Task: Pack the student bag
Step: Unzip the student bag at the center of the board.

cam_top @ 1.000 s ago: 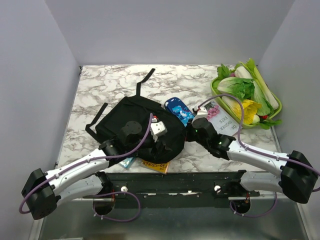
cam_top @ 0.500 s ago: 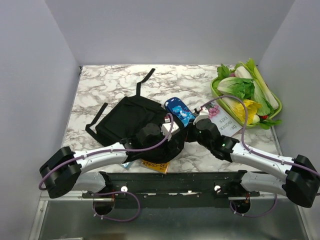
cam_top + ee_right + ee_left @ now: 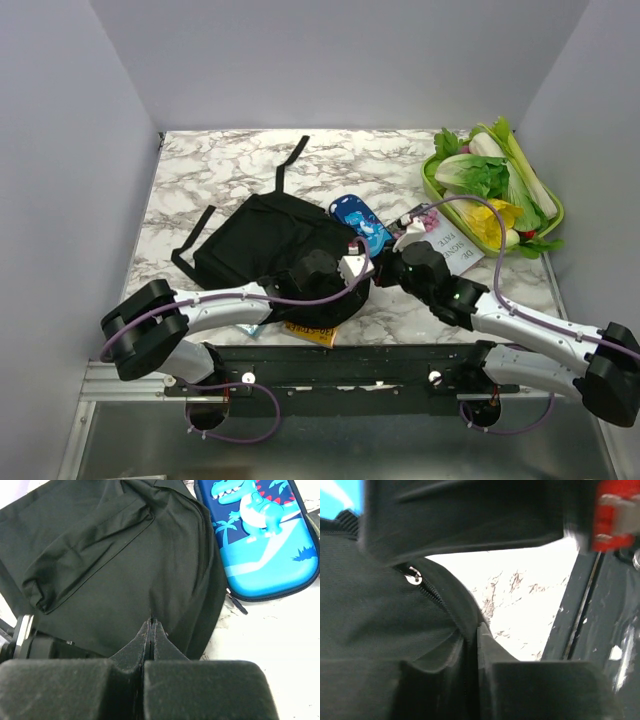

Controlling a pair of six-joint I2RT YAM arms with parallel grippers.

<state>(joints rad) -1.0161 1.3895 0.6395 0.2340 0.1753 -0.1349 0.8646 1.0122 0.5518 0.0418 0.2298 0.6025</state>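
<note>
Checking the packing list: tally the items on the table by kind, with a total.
Backpack: 1
Pencil case: 1
Books: 2, white book, yellow book
Vegetable tray: 1
Total: 5
Blue corner under the backpack: unclear, not counted.

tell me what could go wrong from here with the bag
1. The right gripper seems to pinch only a thin fold of the bag; it may slip when pulled.
2. The pencil case lies right beside the bag's edge, so a tug could shove it.
3. The left gripper sits by the zipper and could snag it.
</note>
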